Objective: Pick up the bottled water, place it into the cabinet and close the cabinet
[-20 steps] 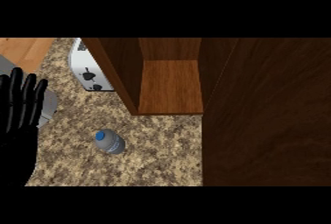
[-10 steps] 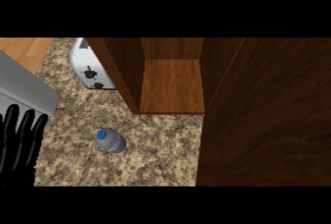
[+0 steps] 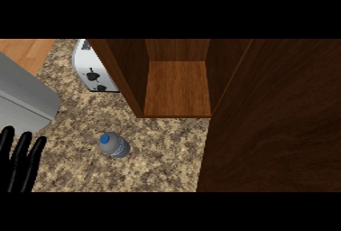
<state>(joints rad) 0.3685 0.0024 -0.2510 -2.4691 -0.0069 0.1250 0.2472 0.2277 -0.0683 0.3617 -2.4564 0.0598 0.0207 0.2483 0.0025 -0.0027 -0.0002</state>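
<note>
bottle (image 3: 114,145): on counter (image 3: 160,153) before the open cabinet (image 3: 177,88), standing, blue cap toward the view, leaning up-left | left hand (image 3: 20,160): lower-left edge, fingers straight, upward, apart from bottle | right hand: unseen

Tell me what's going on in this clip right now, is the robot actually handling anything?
Not yet. The water bottle stands untouched on the speckled counter, just in front of the open wooden cabinet, whose shelf is bare and whose door is swung out at the right. Only the left hand shows, at the lower left edge, fingers straight and holding nothing, apart from the bottle. The right hand is out of view. A toaster sits left of the cabinet.
</note>
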